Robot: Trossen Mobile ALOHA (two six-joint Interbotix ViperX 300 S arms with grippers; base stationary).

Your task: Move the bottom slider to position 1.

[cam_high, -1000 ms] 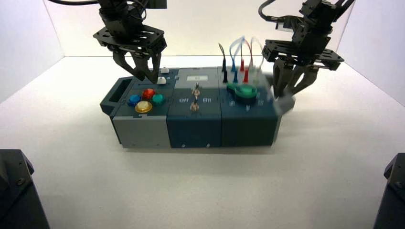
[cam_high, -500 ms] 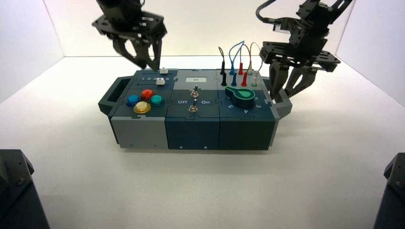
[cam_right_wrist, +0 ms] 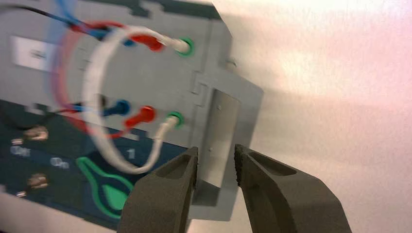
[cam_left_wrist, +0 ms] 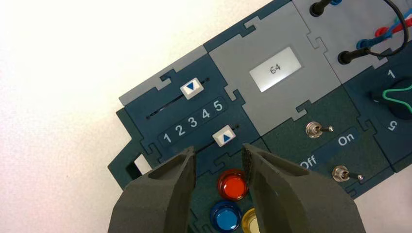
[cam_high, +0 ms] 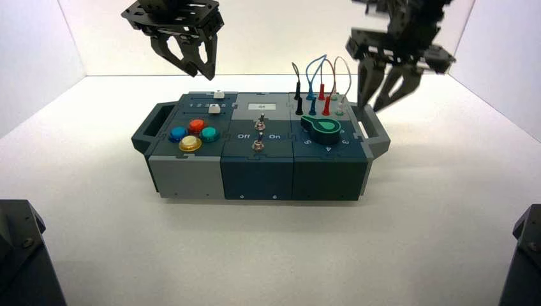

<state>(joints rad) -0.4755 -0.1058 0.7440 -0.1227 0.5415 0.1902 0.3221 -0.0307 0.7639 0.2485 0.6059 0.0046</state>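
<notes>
White table (cam_high: 96, 191), bottom slider (cam_left_wrist: 224, 136) below left pincer (cam_left_wrist: 218, 162)

- Bright, even light; a soft shadow lies under the box (cam_high: 255, 172) front.
- Right wrist view is motion-blurred; wires (cam_right_wrist: 92, 87) smear.
- Left wrist view is sharp.

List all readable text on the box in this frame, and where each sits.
"64": white display.
"1 2 3 4 5": scale between the two sliders.
"Off" and "On": beside the toggle switches.
"1": by the green knob; its digits 3, 4 and 5 are readable too.
</notes>
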